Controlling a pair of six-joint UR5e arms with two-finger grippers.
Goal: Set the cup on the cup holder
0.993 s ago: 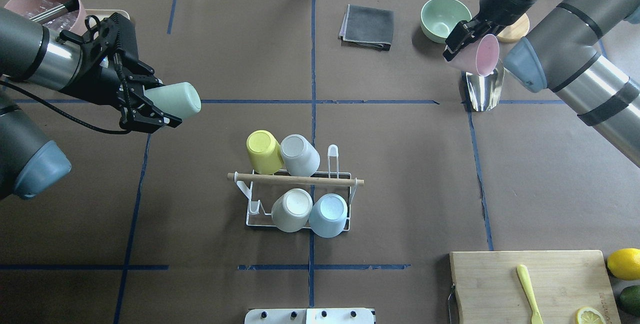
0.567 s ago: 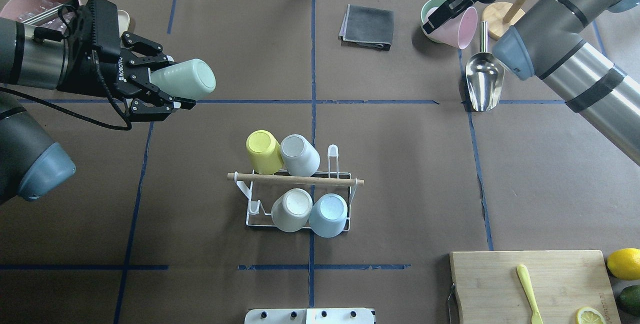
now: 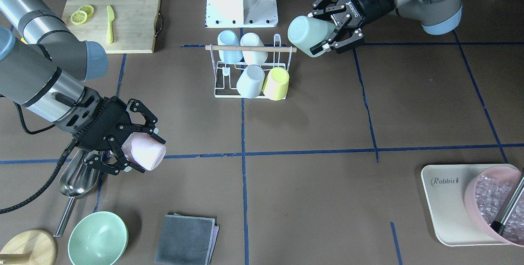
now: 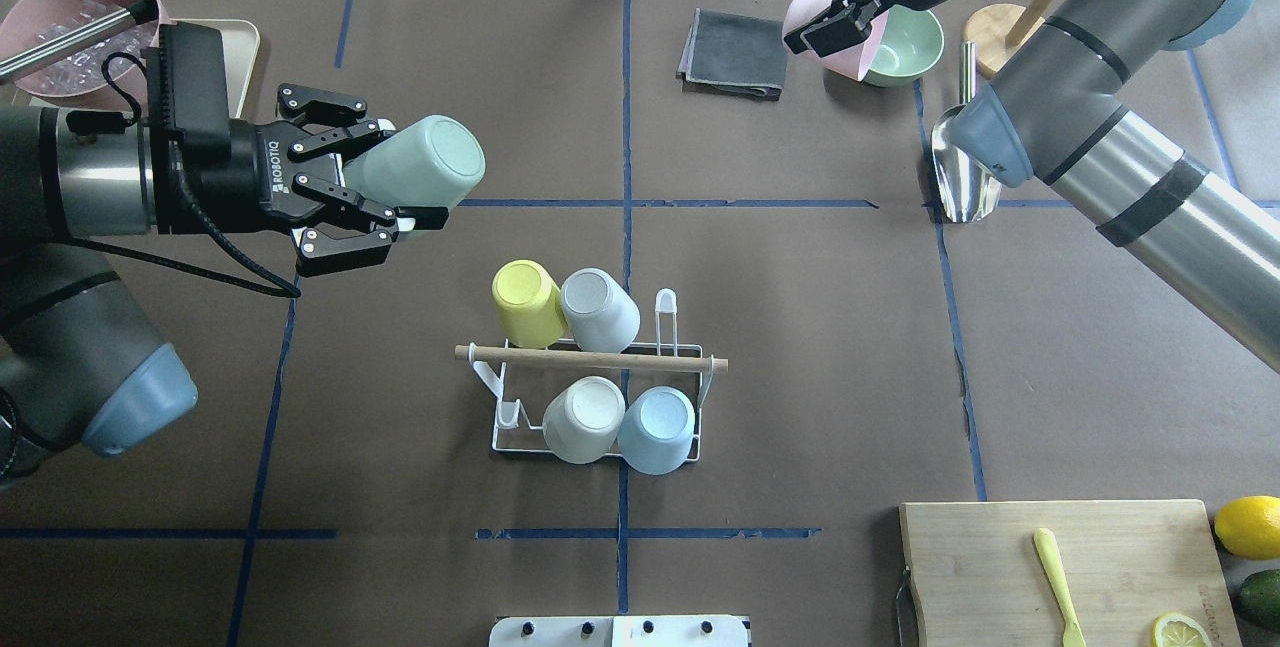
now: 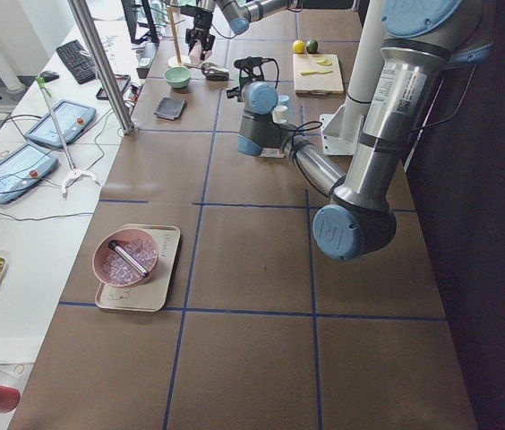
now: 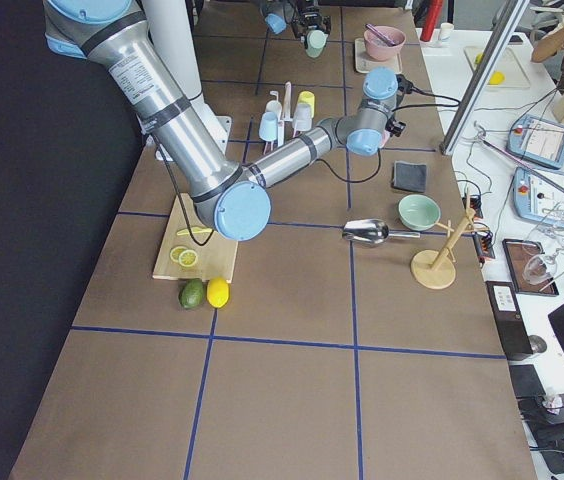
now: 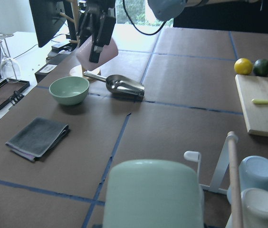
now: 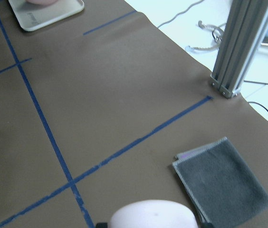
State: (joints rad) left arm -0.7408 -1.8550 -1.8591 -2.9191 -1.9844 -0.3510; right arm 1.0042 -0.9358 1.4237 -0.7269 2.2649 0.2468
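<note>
the left jaws were clenched on a pale green plastic cup [image 4: 420,162], held on its side above the bench [image 4: 800,347] towards its left edge. the right jaws gripped a pink plastic cup [image 3: 144,153] towards the far right corner. the white wire cup holder with a wooden rod [image 4: 590,359] stood mid-bench, carrying four upturned cups [image 4: 583,417].
</note>
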